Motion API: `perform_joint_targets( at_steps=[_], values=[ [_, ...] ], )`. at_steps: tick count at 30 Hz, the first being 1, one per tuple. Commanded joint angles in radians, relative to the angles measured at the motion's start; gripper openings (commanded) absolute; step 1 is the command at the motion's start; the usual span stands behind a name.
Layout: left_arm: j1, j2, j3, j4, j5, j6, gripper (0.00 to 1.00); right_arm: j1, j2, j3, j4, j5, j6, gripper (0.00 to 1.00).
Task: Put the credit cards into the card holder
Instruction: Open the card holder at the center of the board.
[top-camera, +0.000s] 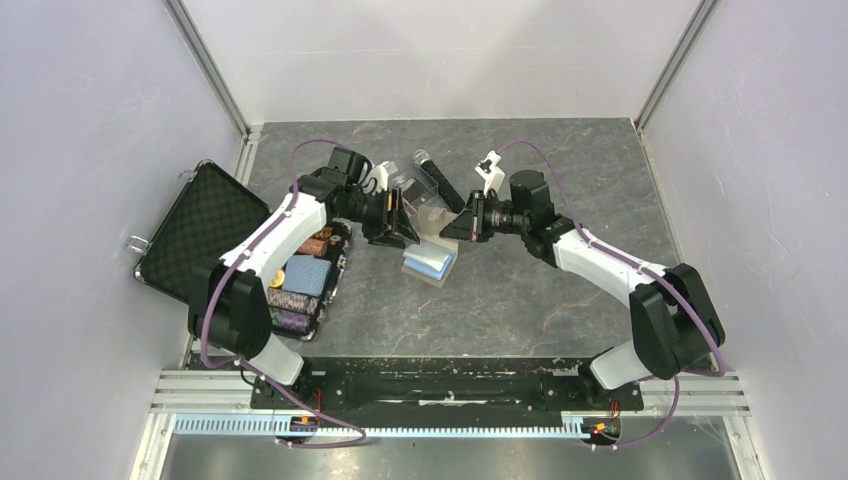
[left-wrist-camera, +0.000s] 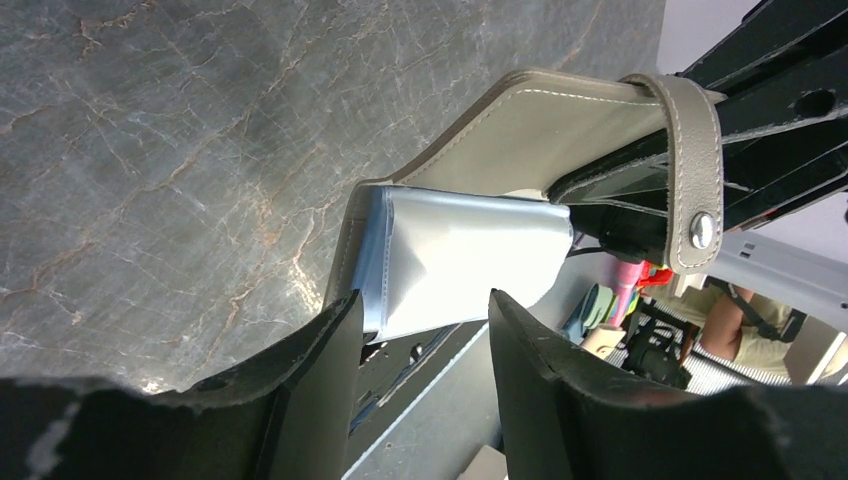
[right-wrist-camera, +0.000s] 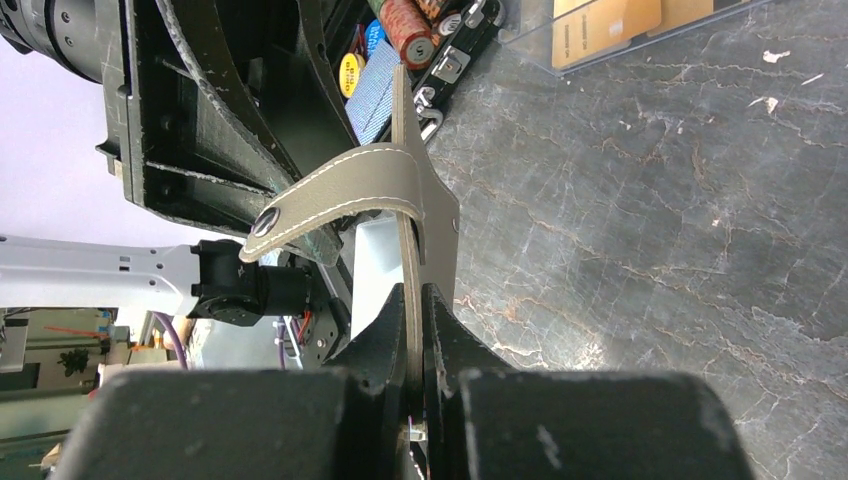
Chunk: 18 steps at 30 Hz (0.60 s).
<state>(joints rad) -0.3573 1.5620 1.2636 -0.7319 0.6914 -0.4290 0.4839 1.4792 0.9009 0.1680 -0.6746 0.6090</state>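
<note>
Grey-brown (taupe) folding card holder (top-camera: 430, 255) w/ light-blue inside is found approx mid-bench, btwn the two arms, above the dark grey marbled bench (right-wrist-camera: 650, 250). Whether its lower part rests on the bench can't be told. R end effector (right-wrist-camera: 415, 295) is clenched on the edge of the holder's taupe flap, just below the snap tab (right-wrist-camera: 330, 200), which is curled over to one side. L end effector (left-wrist-camera: 423, 305) is released, fingers spread. The holder's light-blue inner panel is seen just ahead of it, w/ the lower edge reaching in btwn the fingertips. Contact w/ either finger can't be told. Thin orange-gold credit cards (right-wrist-camera: 605, 20) are seen inside a small clear plastic box (right-wrist-camera: 530, 42) on the bench, beyond the holder and apart from both end effectors. An open black case (top-camera: 195, 225) w/ poker chips (top-camera: 300, 285) is placed at the L side, beside the L arm.
</note>
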Motion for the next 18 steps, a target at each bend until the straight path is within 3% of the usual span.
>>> perform_joint_targets(
  at_steps=[1, 13, 18],
  values=[
    [-0.005, 0.019, 0.008, -0.01, 0.043, 0.065, 0.56, -0.005, 0.01, 0.038, 0.014, -0.003, -0.014, 0.0],
    [-0.006, 0.059, 0.0, 0.01, 0.118, 0.068, 0.53, -0.011, 0.023, 0.038, 0.015, -0.011, -0.018, 0.0],
    [-0.003, 0.043, -0.021, 0.105, 0.187, 0.007, 0.48, -0.014, 0.029, 0.036, 0.015, -0.016, -0.018, 0.0]
  ],
)
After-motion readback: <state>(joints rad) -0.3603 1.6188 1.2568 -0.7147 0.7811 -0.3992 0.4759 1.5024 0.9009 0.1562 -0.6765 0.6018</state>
